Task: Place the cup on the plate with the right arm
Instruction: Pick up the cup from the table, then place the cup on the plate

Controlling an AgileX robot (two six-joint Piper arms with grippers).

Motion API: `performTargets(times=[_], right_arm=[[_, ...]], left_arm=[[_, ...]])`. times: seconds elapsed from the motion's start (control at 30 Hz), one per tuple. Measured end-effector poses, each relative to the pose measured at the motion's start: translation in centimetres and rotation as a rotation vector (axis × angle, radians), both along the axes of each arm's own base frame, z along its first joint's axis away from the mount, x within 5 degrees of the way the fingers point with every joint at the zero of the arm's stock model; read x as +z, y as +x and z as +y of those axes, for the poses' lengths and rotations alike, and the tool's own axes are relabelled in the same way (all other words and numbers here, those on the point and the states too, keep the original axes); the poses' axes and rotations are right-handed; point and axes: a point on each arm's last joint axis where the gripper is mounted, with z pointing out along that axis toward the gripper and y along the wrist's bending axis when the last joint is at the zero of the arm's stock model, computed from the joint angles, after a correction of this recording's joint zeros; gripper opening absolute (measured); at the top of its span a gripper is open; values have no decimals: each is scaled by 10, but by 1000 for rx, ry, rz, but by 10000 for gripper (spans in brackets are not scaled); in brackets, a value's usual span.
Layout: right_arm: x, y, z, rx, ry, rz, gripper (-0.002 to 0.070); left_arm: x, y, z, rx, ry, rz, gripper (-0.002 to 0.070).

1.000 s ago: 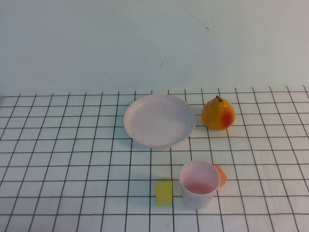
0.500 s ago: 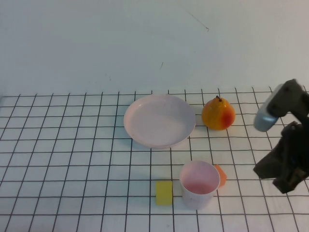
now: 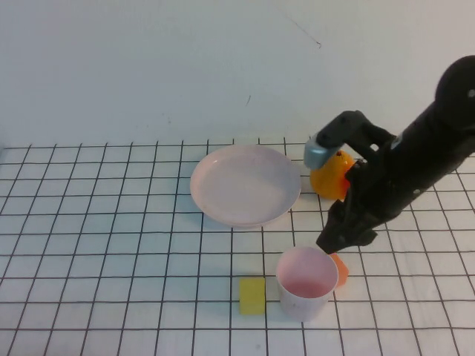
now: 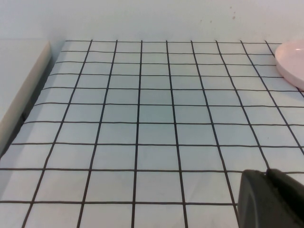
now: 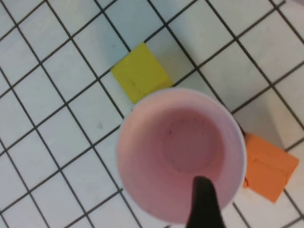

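Note:
The pale pink cup (image 3: 306,283) stands upright and empty near the table's front, and fills the right wrist view (image 5: 166,156). The pale pink plate (image 3: 245,185) lies behind it, empty; its edge shows in the left wrist view (image 4: 292,61). My right gripper (image 3: 339,241) hangs just above the cup's far right rim. One black finger (image 5: 204,199) shows over the inside of the cup, the other is out of frame. Nothing is held. My left gripper (image 4: 267,179) is shut and empty over bare grid cloth, out of the high view.
A yellow-orange pear (image 3: 326,182) stands right of the plate, partly hidden by my right arm. A yellow block (image 3: 251,295) lies just left of the cup and an orange block (image 3: 341,268) touches its right side. The grid cloth ends at a raised ledge (image 4: 19,80).
My right arm has come in from the right edge and moved left and forward, over the pear, until its gripper is above the cup. The cup and plate have not moved.

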Motion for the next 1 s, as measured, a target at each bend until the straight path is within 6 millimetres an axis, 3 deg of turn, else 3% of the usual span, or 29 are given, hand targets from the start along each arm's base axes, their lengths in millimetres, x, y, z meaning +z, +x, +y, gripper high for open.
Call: performTargets(times=[0.2,0.4,0.47,0.53,0.57,0.6,0.7,0.87,1.0], right_arm=[[-28,17,26,86,-53,20,459],[-53,26,28,126,-135,42,454],[-59,27,26,142,-165,45,415],[-61,28,25,152,-186,48,323],[-62,28,25,157,-191,49,243],[-62,28,25,166,-192,43,160],[-58,31,26,186,-189,24,48],[-40,44,33,192,-163,-42,21],[-7,63,42,173,-110,-188,20]], left_arm=[[0,0,0,0,0,0,-3],[0,0,0,0,0,0,-3],[0,0,0,0,0,0,-3],[0,0,0,0,0,0,-3],[0,0,0,0,0,0,-3],[0,0,0,0,0,0,-3],[0,0,0,0,0,0,-3],[0,0,0,0,0,0,-3],[0,0,0,0,0,0,-3]])
